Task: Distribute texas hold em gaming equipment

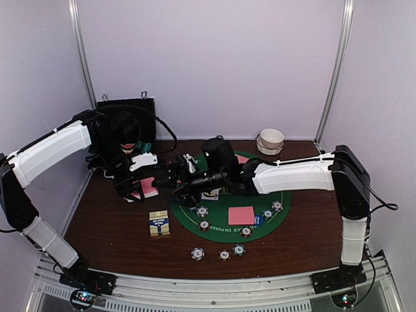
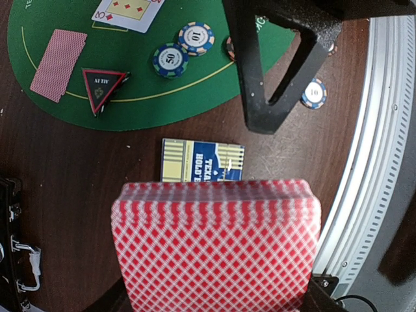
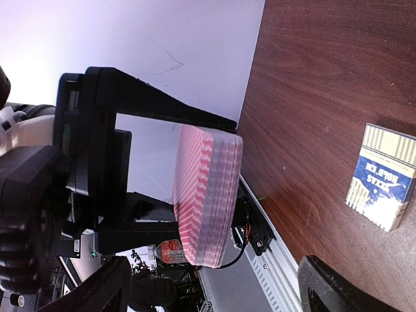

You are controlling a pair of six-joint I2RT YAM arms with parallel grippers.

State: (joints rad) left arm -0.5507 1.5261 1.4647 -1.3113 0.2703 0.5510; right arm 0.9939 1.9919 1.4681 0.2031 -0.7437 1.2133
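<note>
Holding the deck of pink-backed cards pinched above the bench, left of the green mat, the left end effector keeps it just beside the spread right end effector, which faces the deck from the right.

A thick deck of pink-backed cards is held raised above the table. On the green mat lie a face-down card, a red triangular button and striped chips. Three more chips sit on bare wood beside the mat.
</note>
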